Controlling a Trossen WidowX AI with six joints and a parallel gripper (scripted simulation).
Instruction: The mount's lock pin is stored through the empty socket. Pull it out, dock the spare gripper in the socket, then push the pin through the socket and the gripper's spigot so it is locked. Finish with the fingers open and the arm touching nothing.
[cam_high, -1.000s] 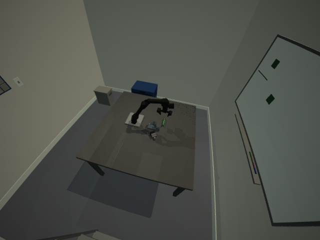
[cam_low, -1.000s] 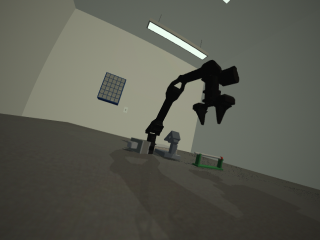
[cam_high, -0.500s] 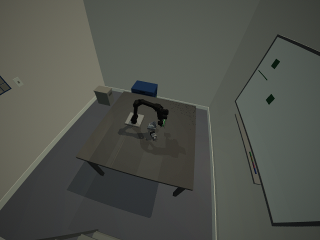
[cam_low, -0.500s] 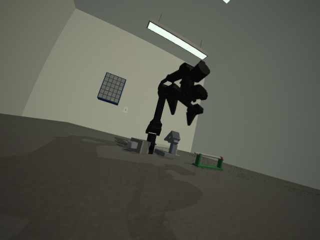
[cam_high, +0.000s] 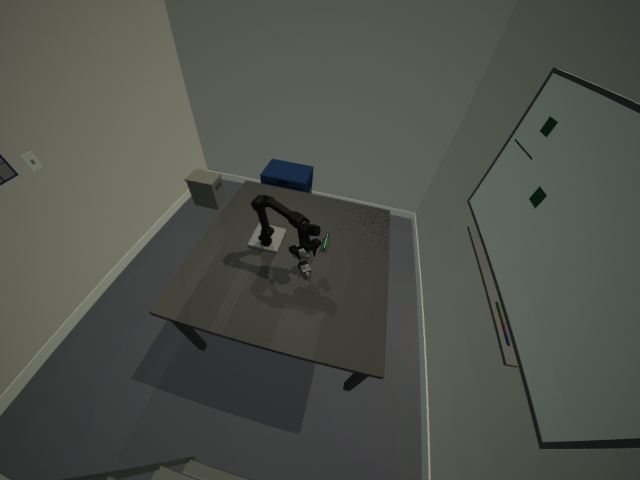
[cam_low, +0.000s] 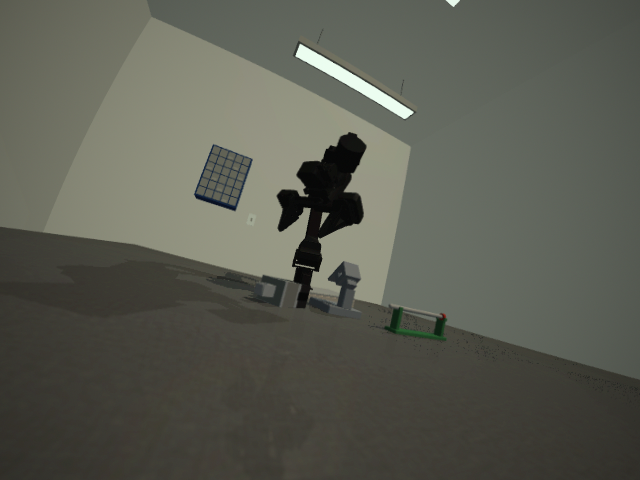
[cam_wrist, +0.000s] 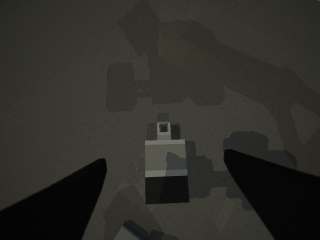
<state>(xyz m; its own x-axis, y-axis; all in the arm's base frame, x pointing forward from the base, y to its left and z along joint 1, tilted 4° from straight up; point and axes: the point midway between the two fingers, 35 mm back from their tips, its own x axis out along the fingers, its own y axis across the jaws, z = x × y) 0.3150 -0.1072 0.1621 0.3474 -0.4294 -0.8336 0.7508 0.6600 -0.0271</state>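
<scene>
Our claw (cam_high: 306, 251) (cam_low: 303, 232) (cam_wrist: 166, 159) is wide open, holding nothing, above the surface (cam_high: 330, 320) (cam_low: 310, 392) (cam_wrist: 60, 100). The pin (cam_high: 326, 240) (cam_low: 417, 311) lies across its green rack (cam_high: 323, 246) (cam_low: 418, 334); the spare gripper (cam_high: 305, 269) (cam_low: 279, 291) (cam_wrist: 166, 159) sits near the mount (cam_low: 345, 294).

In the exterior view, the mount (cam_low: 347, 297) stands between the spare gripper (cam_low: 281, 291) and the pin rack (cam_low: 419, 334)

You can read no text, label, brand, number or sign in any of the three views, whether top, exterior or wrist.
</scene>
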